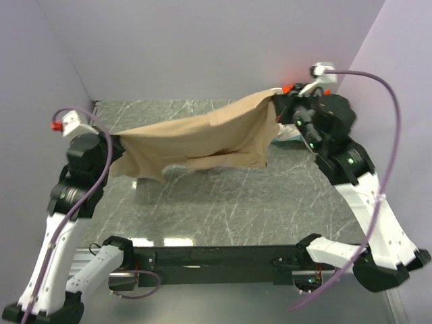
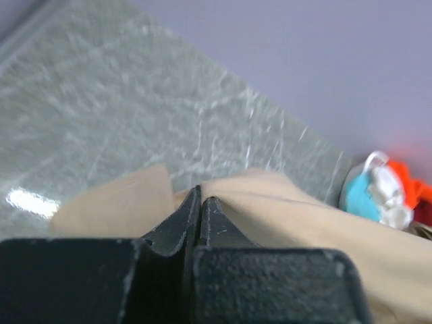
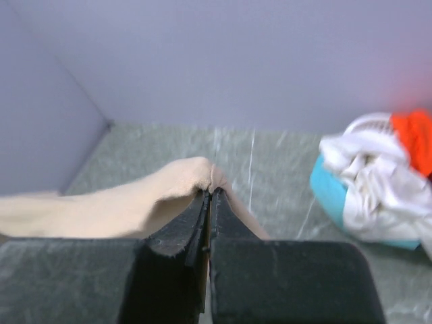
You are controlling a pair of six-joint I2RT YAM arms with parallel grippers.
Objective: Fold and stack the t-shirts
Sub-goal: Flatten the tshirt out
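Over table (image 1: 223, 209), tan t-shirt (image 1: 202, 138) tight in left gripper (image 2: 200, 197), right gripper (image 3: 210, 196)

So the table (image 1: 223, 202) is a dark grey-green stone-look slab with white veins. It's boxed in by pale lilac wall panels (image 1: 202, 47) on the far side and both flanks, and there's some light glare near the front edge.

The only stuff clearly lying on it is a basket of crumpled soft cloth shirts (image 3: 378, 209) in the far right corner. There's the teal basket lowest, a cream-white t-shirt (image 3: 368, 169) bunched over it and a bright orange t-shirt (image 3: 413, 135) behind. A sliver of dark red t-shirt (image 2: 424, 213) shows at the edge of the left wrist view.

The large tan t-shirt (image 1: 202, 138) hangs stretched above the surface. Can't tell if its low left corner touches.
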